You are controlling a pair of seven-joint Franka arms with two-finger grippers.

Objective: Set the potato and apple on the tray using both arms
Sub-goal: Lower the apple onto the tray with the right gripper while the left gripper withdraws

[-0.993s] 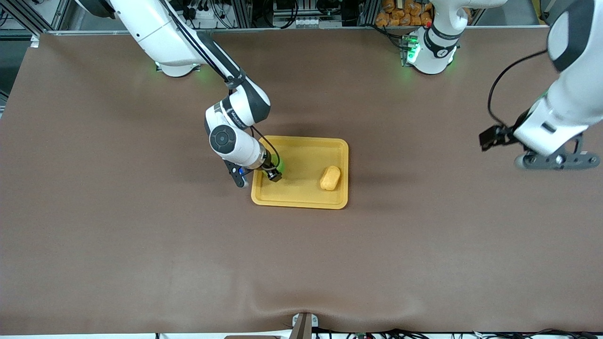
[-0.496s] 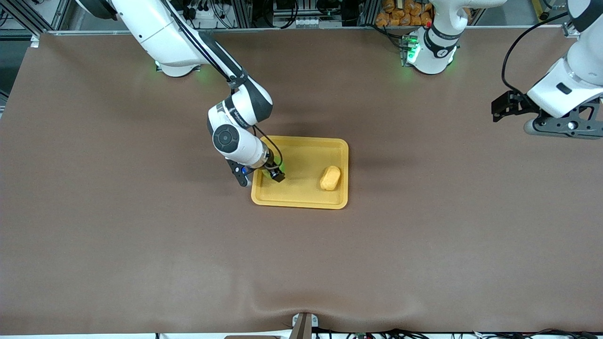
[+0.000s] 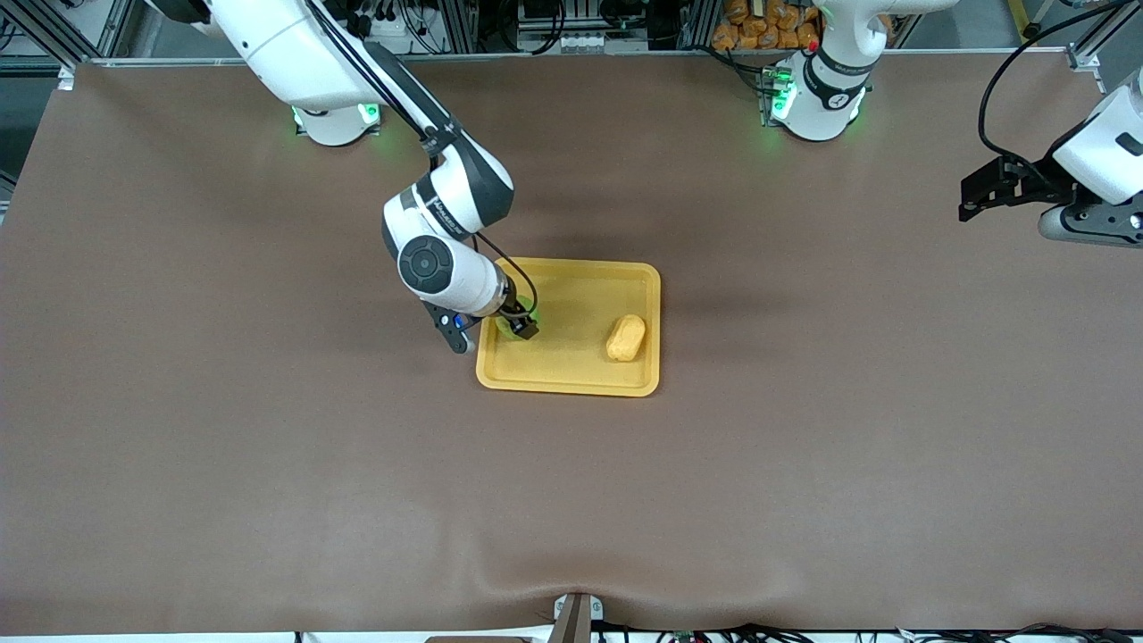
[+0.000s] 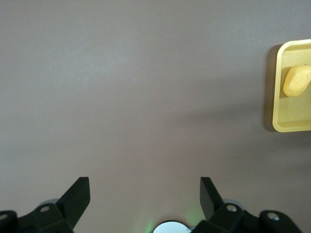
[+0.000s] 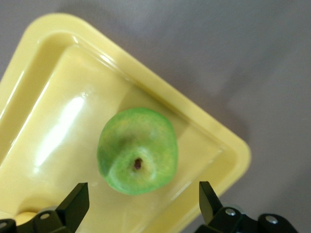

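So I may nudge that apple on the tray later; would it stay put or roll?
The apple looks round and smooth, so a push would probably roll it. The tray has a low rim close by, which would likely stop it. Its glossy floor may let it slide.

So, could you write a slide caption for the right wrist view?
Open right pincer over the green apple resting near one end of the yellow tray.

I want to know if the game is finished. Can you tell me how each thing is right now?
apple: lying in the tray, let go
potato: lying in the tray, at the end nearer the left arm
tray: flat on the table, holding both
right gripper: open, over the apple
left gripper: open, empty, over bare table
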